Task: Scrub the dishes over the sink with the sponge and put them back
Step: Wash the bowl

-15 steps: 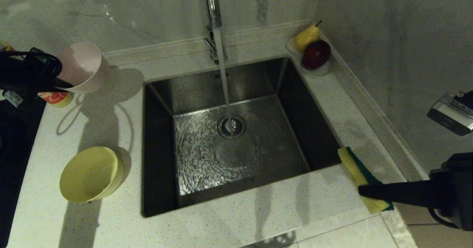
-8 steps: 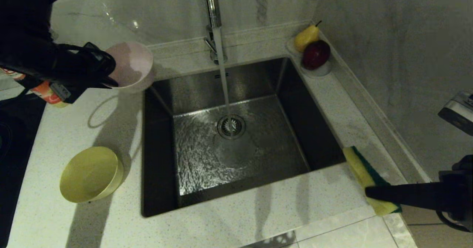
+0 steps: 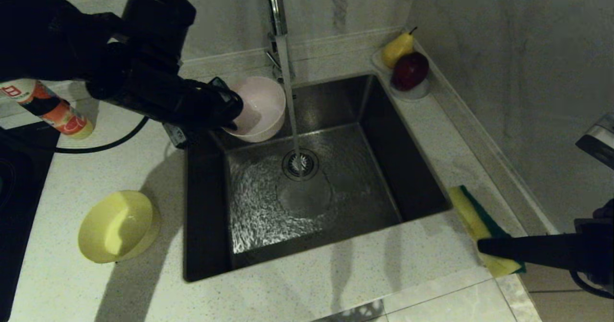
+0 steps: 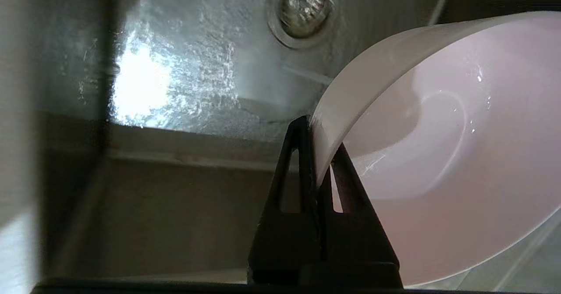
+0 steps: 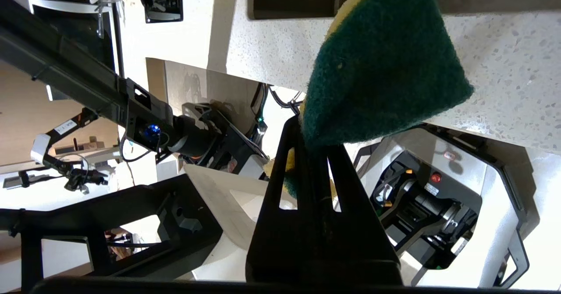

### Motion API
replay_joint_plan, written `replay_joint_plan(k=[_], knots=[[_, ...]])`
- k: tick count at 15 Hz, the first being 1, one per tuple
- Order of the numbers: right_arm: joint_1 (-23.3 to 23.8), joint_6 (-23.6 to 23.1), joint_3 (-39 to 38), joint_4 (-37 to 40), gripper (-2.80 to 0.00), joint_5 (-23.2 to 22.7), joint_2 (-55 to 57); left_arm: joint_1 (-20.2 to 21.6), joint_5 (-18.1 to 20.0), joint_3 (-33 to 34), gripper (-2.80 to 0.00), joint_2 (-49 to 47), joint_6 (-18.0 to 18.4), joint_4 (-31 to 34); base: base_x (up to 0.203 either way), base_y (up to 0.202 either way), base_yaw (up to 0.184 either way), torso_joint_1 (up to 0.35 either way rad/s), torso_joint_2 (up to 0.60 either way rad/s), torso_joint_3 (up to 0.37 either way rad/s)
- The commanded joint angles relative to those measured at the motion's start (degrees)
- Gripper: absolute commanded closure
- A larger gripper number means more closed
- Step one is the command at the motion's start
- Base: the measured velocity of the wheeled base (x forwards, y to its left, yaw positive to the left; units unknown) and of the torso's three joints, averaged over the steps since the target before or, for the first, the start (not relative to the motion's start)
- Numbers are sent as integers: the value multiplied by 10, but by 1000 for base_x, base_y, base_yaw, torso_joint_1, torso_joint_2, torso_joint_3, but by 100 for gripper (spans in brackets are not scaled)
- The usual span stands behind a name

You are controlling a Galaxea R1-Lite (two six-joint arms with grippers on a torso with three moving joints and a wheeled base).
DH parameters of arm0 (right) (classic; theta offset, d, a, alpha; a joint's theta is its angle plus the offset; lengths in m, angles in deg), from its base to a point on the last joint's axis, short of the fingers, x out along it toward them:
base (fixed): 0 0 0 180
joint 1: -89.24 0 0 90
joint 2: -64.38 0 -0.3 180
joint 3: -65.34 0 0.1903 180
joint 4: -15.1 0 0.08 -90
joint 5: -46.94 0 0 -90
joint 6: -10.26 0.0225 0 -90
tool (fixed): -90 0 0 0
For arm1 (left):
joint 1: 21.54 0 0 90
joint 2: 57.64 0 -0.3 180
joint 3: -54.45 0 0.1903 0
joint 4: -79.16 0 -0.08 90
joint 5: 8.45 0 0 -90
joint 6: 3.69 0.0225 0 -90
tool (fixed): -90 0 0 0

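Pale pink bowl [image 3: 256, 108], smooth and glossy inside, empty, held by its rim over the sink's [image 3: 307, 178] far left corner, just left of the running water [image 3: 290, 101]; left gripper [image 3: 230, 111] jaws clenched on that rim. Yellow bowl [image 3: 117, 226] on the surface [image 3: 336, 274], near left, empty. Sponge [image 3: 484, 231], yellow foam with dark green face, gripped in right gripper [image 3: 484, 247] jaws over the surface's near right edge. Saucer [image 3: 415, 91] far right, holding pear [image 3: 397, 48] and dark red fruit [image 3: 410, 70]. Bottle [image 3: 53, 108] far left, label unreadable.

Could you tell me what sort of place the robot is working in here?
Most likely a home kitchen: a stainless steel sink set in a speckled countertop, a running chrome tap, and a saucer of fruit by a marble wall.
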Motion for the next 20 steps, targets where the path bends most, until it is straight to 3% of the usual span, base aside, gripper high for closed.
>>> replay_joint_plan(k=[1, 20], knots=[[0, 1, -3, 1, 0, -2, -5, -22, -7, -7, 0, -38, -5, -7, 0, 0, 0, 0, 0, 0], [2, 1, -13, 4, 0, -1, -24, -54, -19, -7, 0, -69, -34, -16, 0, 0, 0, 0, 0, 0]])
